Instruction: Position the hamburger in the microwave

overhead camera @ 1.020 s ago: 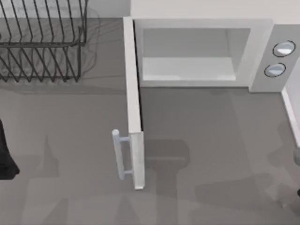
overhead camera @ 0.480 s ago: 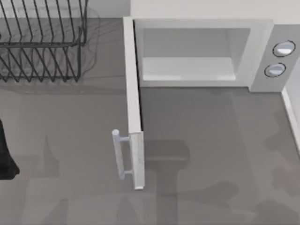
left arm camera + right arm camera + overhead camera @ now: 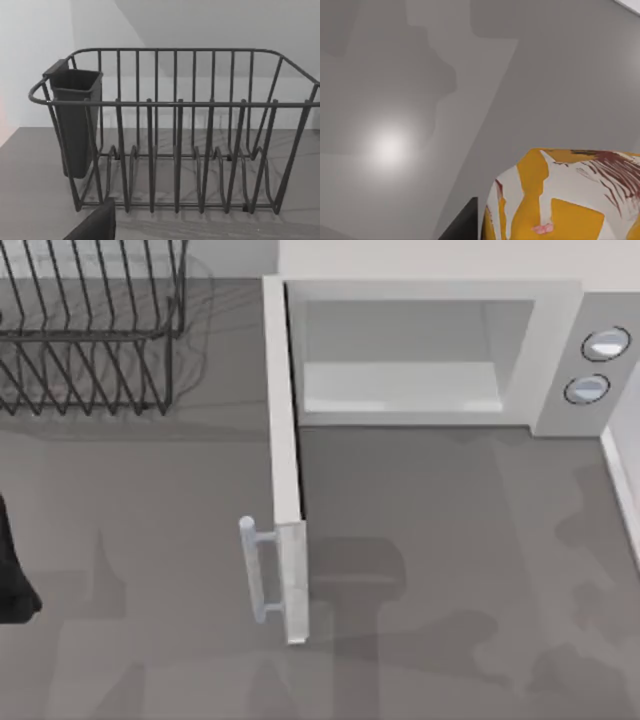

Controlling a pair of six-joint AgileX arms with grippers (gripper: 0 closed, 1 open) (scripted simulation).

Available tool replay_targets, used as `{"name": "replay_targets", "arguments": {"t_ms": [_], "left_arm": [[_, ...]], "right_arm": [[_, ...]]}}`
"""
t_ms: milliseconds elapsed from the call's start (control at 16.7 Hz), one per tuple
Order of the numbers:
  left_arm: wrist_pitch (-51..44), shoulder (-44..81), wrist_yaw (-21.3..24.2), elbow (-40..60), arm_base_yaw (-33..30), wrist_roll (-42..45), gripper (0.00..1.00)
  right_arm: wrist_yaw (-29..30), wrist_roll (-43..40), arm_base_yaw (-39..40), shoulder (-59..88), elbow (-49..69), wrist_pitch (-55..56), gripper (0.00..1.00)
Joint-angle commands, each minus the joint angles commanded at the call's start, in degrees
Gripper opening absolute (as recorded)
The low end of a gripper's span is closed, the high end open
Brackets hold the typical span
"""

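The hamburger (image 3: pixel 570 200) sits close up in the right wrist view, patterned yellow-orange and cream with brown streaks. It is held well above the grey table. My right gripper (image 3: pixel 560 234) is shut on it, and one dark finger (image 3: pixel 464 224) shows against its side. The microwave (image 3: pixel 555 350) stands at the table's back right. Its white door (image 3: pixel 285 460) is swung fully open toward the front, with the bar handle (image 3: pixel 255 570) on its left face. The pale cavity (image 3: pixel 400 360) holds nothing. My left arm (image 3: pixel 12 570) is parked at the table's left edge.
A dark wire dish rack (image 3: pixel 90 330) stands at the back left. The left wrist view faces the rack (image 3: pixel 175 130) and the dark cup (image 3: pixel 75 120) hung on its side. Arm shadows lie on the table in front of the microwave.
The part of my right arm seen at the top view's right edge has left that view. Its shadow on the table has shifted leftward. The left arm has not moved.
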Motion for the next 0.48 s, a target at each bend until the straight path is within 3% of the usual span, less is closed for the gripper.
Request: {"name": "replay_targets", "arguments": {"t_ms": [240, 480], "left_arm": [[0.0, 0.0, 0.0, 0.0, 0.0, 0.0, 1.0], [0.0, 0.0, 0.0, 0.0, 0.0, 0.0, 1.0]], "right_arm": [[4.7, 4.5, 4.3, 9.0, 4.1, 12.6, 0.0], [11.0, 11.3, 10.0, 22.3, 8.1, 32.0, 0.0]]}}
